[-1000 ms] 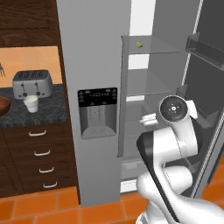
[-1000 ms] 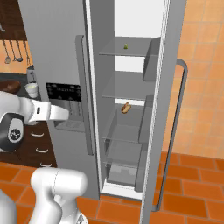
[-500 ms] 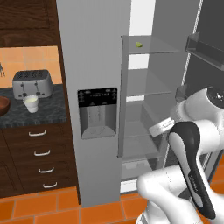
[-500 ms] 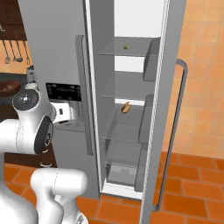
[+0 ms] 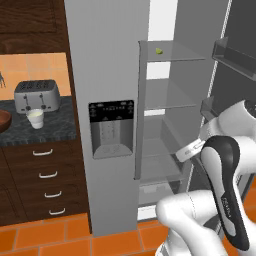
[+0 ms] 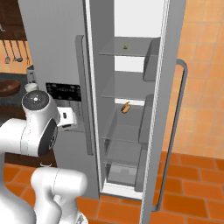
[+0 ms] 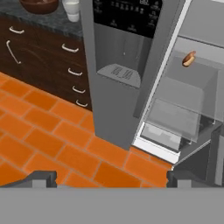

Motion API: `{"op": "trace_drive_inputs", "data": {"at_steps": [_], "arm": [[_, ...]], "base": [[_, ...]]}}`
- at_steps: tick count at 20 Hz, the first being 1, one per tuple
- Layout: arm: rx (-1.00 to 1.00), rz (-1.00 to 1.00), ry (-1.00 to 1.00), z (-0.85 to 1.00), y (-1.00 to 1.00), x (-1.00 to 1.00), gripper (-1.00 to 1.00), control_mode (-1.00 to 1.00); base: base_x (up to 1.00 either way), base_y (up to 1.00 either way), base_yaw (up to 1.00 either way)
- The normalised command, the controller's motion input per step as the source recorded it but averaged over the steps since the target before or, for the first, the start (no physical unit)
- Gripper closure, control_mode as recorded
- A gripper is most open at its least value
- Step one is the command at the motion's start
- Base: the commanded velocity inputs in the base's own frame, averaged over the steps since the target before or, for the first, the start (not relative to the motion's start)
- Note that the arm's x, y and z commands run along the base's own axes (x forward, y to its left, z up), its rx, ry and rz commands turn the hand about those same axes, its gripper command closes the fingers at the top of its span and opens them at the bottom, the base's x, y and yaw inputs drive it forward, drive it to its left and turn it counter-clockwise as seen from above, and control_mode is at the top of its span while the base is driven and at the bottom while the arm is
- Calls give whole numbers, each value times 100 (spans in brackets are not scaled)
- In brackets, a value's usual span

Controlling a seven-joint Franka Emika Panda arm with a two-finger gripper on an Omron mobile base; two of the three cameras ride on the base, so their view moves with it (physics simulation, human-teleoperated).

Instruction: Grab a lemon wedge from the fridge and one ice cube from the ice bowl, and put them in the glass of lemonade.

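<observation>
Fridge (image 5: 107, 75) right door open. Lemon wedge (image 5: 159, 50) sits on the top shelf, near its front edge; small orange item (image 6: 125, 107) on a shelf two below. Glass (image 5: 35, 118) stands on the bench (image 5: 55, 131) before the toaster (image 5: 36, 95), ice bowl (image 5: 4, 121) just left. Tool (image 7: 109, 178) spread wide, holding nothing, above the orange floor facing the fridge's foot.

Lemon wedge (image 5: 159, 50) on top shelf of open fridge (image 5: 107, 75)

One fridge (image 5: 107, 75), one lemon wedge (image 5: 159, 50), one orange item (image 6: 126, 107), one toaster (image 5: 36, 95), one glass (image 5: 35, 119), one bowl (image 6: 9, 87), several drawer handles (image 5: 43, 152)
</observation>
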Motion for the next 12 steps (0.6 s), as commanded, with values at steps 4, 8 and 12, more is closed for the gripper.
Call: {"op": "trace_drive_inputs", "data": {"at_steps": [4, 8, 12], "arm": [[0, 0, -1, 0, 0, 0, -100, -100], [0, -1, -1, -2, 0, 0, -100, 100], [0, 0, 0, 0, 0, 0, -100, 100]], "base": [[0, 0, 0], [6, -11, -12], [28, -35, -14]]}}
